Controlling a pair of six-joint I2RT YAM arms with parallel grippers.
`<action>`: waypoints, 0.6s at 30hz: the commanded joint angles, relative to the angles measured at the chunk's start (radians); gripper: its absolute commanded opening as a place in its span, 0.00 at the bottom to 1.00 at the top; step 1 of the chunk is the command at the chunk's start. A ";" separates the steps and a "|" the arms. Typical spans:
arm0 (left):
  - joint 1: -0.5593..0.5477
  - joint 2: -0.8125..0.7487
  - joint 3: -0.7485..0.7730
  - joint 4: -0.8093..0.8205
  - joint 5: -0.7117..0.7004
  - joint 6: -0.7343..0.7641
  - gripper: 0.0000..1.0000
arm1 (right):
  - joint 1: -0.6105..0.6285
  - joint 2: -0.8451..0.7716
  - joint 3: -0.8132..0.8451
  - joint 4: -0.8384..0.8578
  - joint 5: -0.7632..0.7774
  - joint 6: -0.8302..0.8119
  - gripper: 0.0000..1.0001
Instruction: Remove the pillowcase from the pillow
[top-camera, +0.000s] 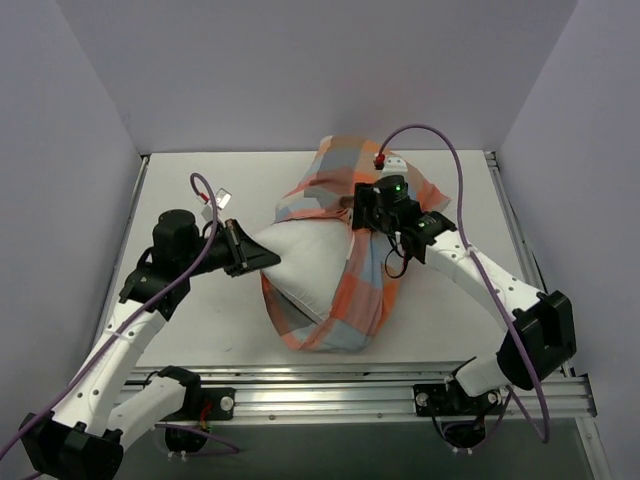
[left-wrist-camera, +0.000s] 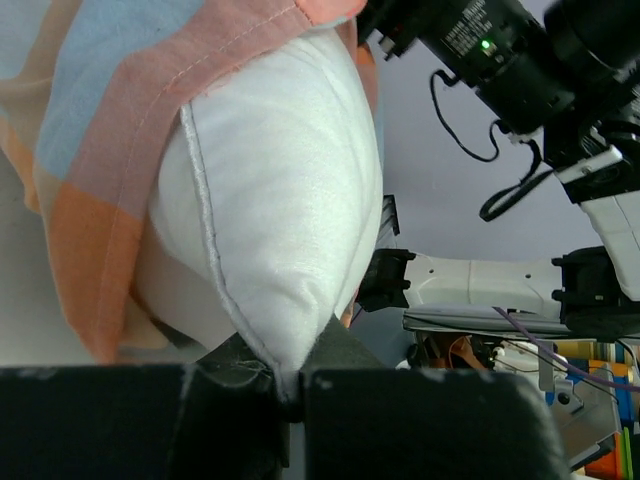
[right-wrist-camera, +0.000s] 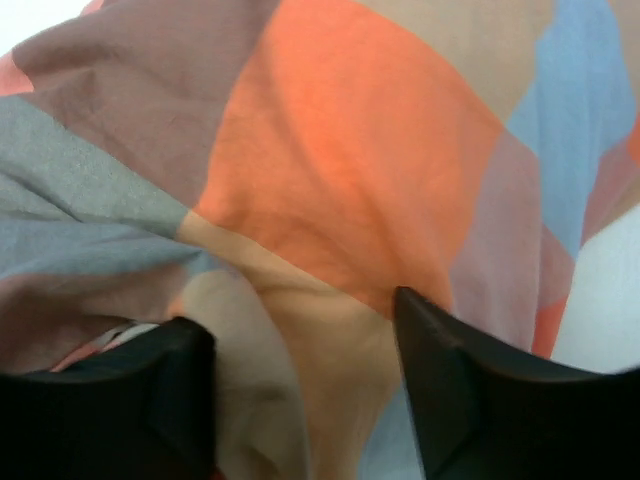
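The white pillow (top-camera: 305, 258) lies mid-table with its left end bare. The checked pillowcase (top-camera: 350, 295) still wraps its right and far part. My left gripper (top-camera: 256, 258) is shut on the pillow's bare left corner; in the left wrist view the jaws (left-wrist-camera: 288, 388) pinch the seam tip of the pillow (left-wrist-camera: 290, 190), and the pillowcase (left-wrist-camera: 95, 140) hem sits further up it. My right gripper (top-camera: 366, 216) is over the top of the pillowcase. In the right wrist view it (right-wrist-camera: 305, 390) is open, with a fold of pillowcase (right-wrist-camera: 350, 170) between the spread fingers.
Grey walls close in the table (top-camera: 200, 330) on the left, back and right. A metal rail (top-camera: 350, 395) runs along the near edge by the arm bases. The right arm's purple cable (top-camera: 455, 160) loops above the pillow.
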 joint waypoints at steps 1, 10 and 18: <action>-0.005 0.016 0.083 0.161 -0.033 -0.029 0.02 | 0.010 -0.162 -0.052 -0.040 -0.012 0.056 0.63; -0.083 0.119 0.097 0.286 -0.357 -0.125 0.02 | 0.327 -0.325 -0.111 -0.176 0.234 0.317 0.75; -0.141 0.127 0.117 0.251 -0.476 -0.116 0.02 | 0.493 -0.334 -0.262 -0.273 0.420 0.560 0.76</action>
